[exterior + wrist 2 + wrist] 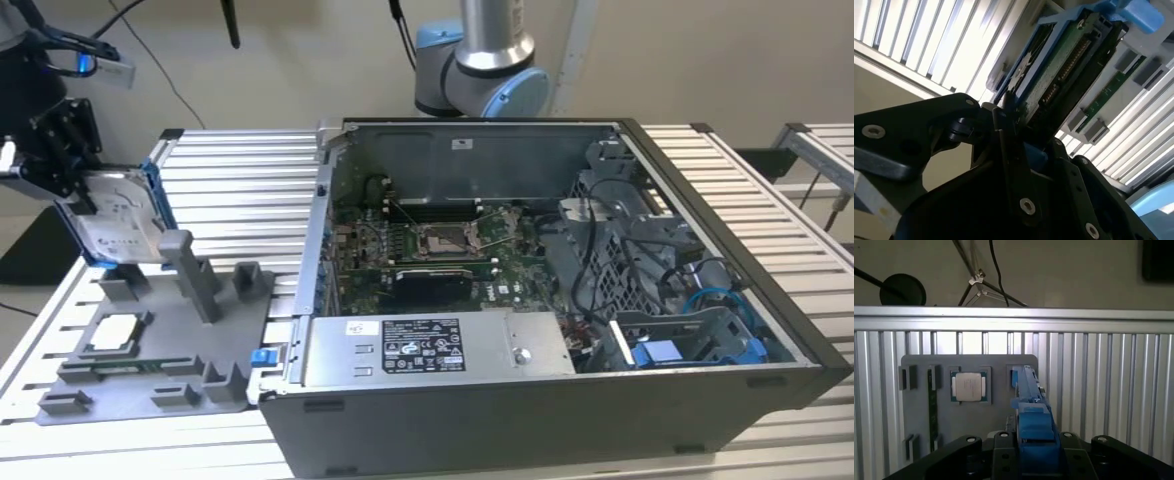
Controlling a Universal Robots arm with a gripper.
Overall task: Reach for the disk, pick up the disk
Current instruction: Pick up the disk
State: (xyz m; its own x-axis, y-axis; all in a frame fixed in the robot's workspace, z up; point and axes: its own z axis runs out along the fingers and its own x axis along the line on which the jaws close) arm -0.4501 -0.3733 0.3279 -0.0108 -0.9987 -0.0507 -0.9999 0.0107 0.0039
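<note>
The disk stands on edge at the exterior view's left, silver-grey with a white label and a blue bracket, just above the far end of the grey fixture. My gripper comes down on its upper edge and is shut on it. In the first wrist view the disk's blue bracket sits clamped between the black fingers of the gripper. The second wrist view shows the disk's green circuit-board side running away from the gripper. I cannot tell whether the disk's lower edge still touches the fixture.
The fixture holds a small square silver chip, a memory stick and several upright posts. An open computer case stands to the exterior view's right on the slatted metal table. The arm's base is behind it.
</note>
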